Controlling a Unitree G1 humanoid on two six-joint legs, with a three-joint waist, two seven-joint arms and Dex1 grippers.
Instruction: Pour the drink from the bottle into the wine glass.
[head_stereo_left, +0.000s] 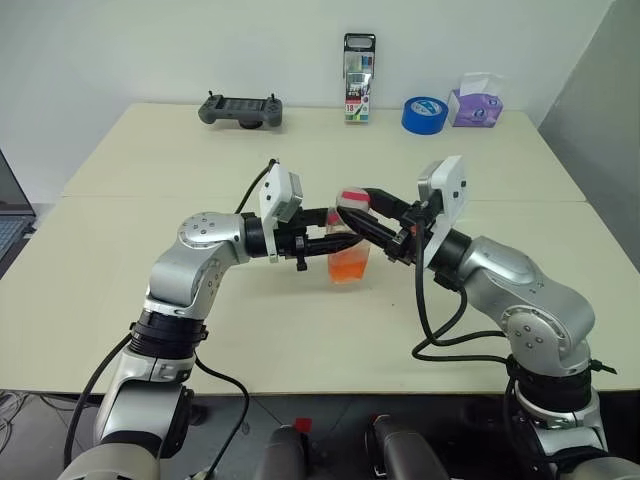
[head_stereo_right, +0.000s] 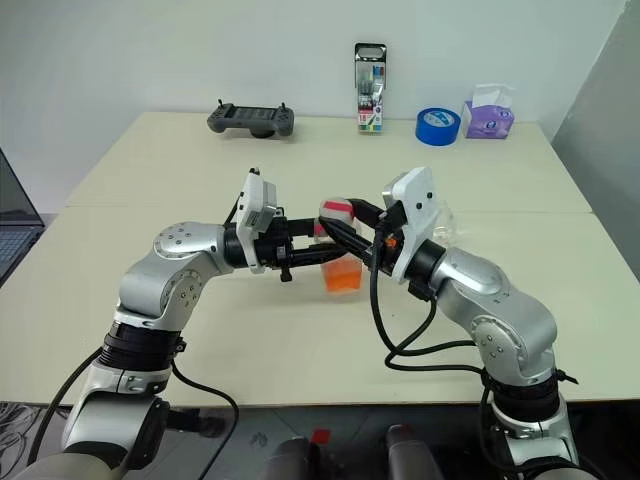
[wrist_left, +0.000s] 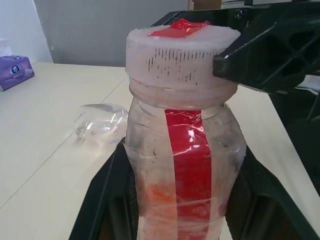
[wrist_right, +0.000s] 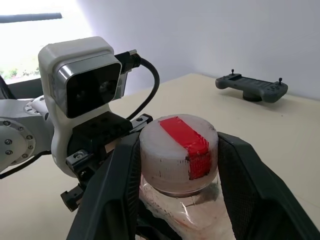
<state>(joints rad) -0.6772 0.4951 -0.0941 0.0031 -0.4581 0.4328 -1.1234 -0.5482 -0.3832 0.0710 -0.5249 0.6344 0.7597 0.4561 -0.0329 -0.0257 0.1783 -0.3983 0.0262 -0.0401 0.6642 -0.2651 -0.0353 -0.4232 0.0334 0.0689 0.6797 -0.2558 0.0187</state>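
Beige worktop (head_stereo_left: 150, 300) has the bottle (head_stereo_left: 348, 255) in the air above its centre. I have my left gripper (head_stereo_left: 322, 238) pinching its body, my right gripper (wrist_right: 175, 165) straddling the cap (wrist_right: 178, 150), fingers closed on it. Wine glass (wrist_left: 100, 122) lies tipped just right.

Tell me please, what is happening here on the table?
The left gripper holds the bottle upright by its body, with the orange drink low inside. The right gripper has its fingers on either side of the cap, which is on. The wine glass lies on its side on the table, nothing poured.
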